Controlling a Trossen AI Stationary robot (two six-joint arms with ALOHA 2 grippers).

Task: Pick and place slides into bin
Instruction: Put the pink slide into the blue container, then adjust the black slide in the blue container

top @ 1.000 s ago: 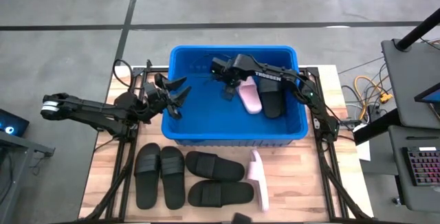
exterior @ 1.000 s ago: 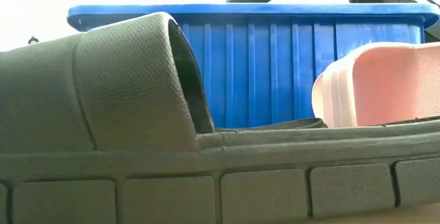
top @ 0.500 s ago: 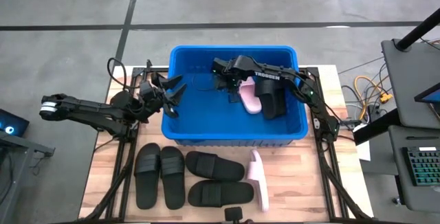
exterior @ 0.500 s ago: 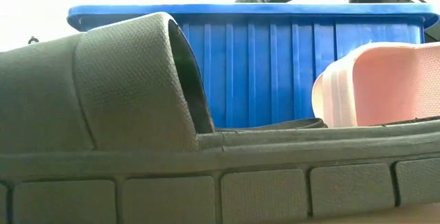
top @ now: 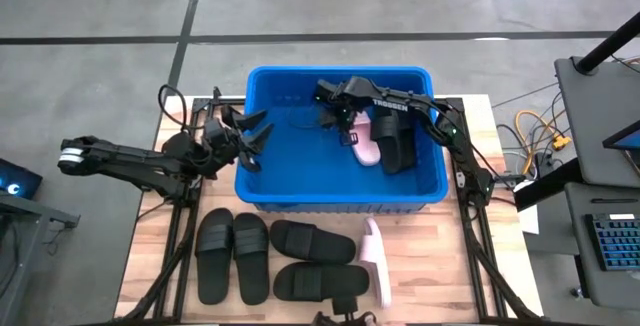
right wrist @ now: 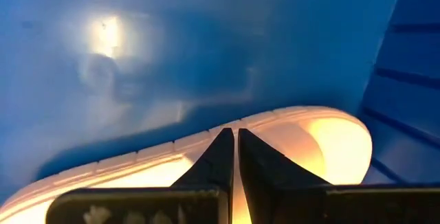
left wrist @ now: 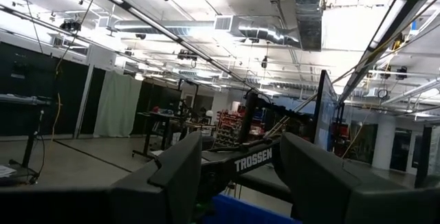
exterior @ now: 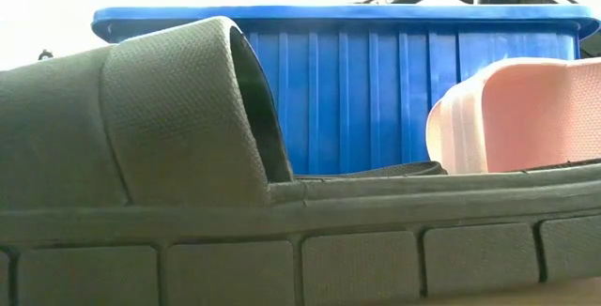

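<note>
The right fingers (right wrist: 232, 157) are clenched empty above the pink slide (top: 366, 142) in the bin (top: 262, 188); lift clear before reaching the bench (top: 430, 266). Left fingers (top: 254, 138) stand released.

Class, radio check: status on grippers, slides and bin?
Right gripper shut, empty, over pink slide in blue bin. Left gripper open at bin's rim. Five slides on table, nothing blocking.
</note>
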